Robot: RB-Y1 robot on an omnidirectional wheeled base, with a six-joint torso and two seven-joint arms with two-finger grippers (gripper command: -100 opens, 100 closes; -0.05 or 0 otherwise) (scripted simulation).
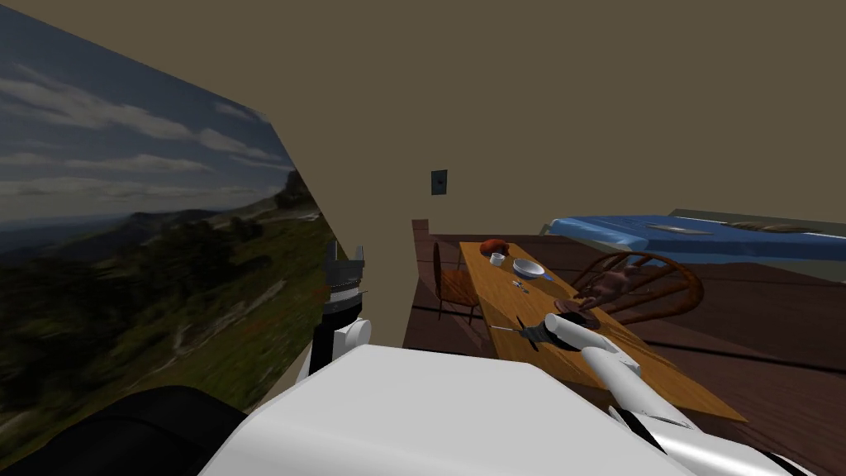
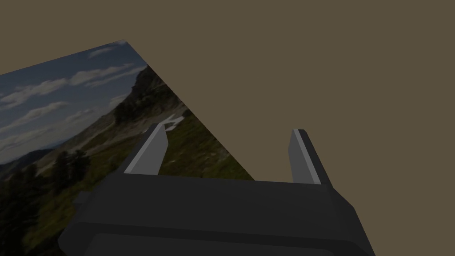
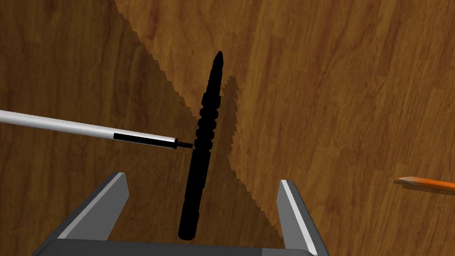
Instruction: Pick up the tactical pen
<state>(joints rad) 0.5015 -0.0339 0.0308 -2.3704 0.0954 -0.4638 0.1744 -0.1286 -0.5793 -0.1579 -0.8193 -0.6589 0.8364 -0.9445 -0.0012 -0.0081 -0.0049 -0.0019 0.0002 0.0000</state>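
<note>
Close detail is coming from the right wrist view: a black ribbed tactical pen [image 3: 203,151] is lying on the brown wooden table [image 3: 355,89] between the spread fingers of the right gripper [image 3: 202,178], neither touching it. A white pen with a black band [image 3: 89,129] is meeting its ribbed middle; an orange pencil [image 3: 426,182] is lying well apart. The head view is adding a white bowl [image 1: 529,268] at the table's far end, a round-backed wooden chair [image 1: 653,285] on the right and a blue bed [image 1: 611,231] beyond. The left gripper [image 2: 229,129] is holding its 2 fingers parted.
</note>
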